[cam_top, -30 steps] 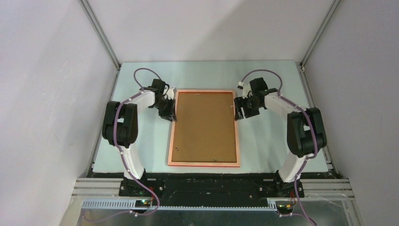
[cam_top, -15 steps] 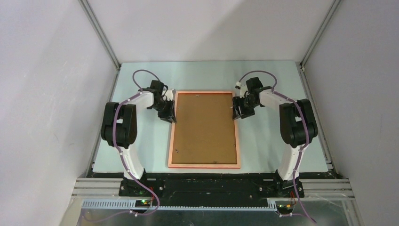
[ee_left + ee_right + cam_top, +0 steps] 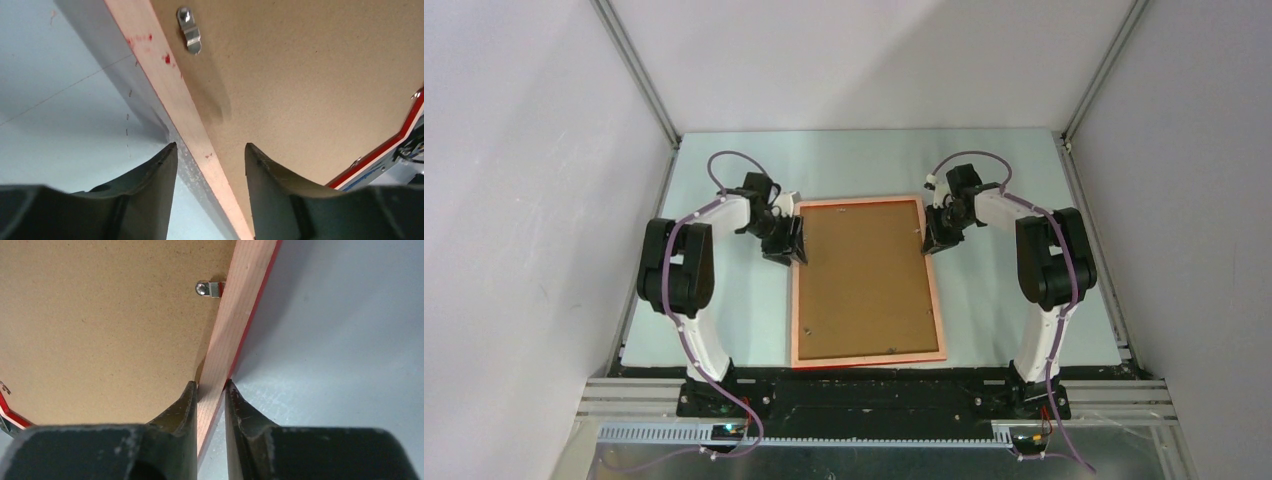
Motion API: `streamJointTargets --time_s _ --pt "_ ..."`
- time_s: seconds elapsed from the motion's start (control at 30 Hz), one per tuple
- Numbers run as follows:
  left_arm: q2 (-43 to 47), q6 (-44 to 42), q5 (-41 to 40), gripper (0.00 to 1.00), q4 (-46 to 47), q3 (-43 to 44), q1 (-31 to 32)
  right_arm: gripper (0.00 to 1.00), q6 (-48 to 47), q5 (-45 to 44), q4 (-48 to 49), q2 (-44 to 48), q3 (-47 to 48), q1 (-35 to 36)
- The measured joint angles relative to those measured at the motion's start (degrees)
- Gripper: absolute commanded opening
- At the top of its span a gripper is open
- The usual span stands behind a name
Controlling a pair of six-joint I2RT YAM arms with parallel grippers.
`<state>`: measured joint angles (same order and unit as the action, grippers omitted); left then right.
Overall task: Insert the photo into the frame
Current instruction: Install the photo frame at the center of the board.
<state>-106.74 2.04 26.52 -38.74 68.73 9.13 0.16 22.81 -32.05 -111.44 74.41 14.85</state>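
Saw brown backing board (image 3: 864,275) face up over pale blue-green table (image 3: 724,310), its near end angled rightward. Noted small metal turn clip (image 3: 190,32) at board's edge, second clip (image 3: 210,289) at opposite edge. Grey walls (image 3: 514,200) enclosed table.

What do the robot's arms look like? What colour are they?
The left arm and right arm match: smooth white curved tubes joined by chunky black blocks. A thin purple cable runs along each, looping near the wrist. The jaws are dark grey, wide at the base, narrowing to blunt tips.
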Motion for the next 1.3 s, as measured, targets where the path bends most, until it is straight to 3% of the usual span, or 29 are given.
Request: streamJointTargets --time_s 0.17,0.43,0.83,1.03,1.3 --pt "0.0 -0.5 -0.3 0.66 -0.8 2.8 0.0 0.12 -0.4 0.2 0.0 0.0 0.0 -0.3" --pt "-1.9 -0.4 -5.5 0.64 0.0 11.1 0.2 0.12 -0.4 0.2 0.0 0.0 0.0 -0.4" --pt "-7.3 0.2 -9.5 0.63 -0.2 12.5 1.3 0.12 -0.4 0.3 0.0 0.0 0.0 -0.4" --pt "-8.1 1.0 -10.9 0.59 0.0 13.6 2.5 0.12 -0.4 0.4 0.0 0.0 0.0 -0.4" --pt "-8.8 1.6 -14.3 0.44 0.1 13.6 3.1 0.12 -0.4 0.5 0.0 0.0 0.0 -0.4"
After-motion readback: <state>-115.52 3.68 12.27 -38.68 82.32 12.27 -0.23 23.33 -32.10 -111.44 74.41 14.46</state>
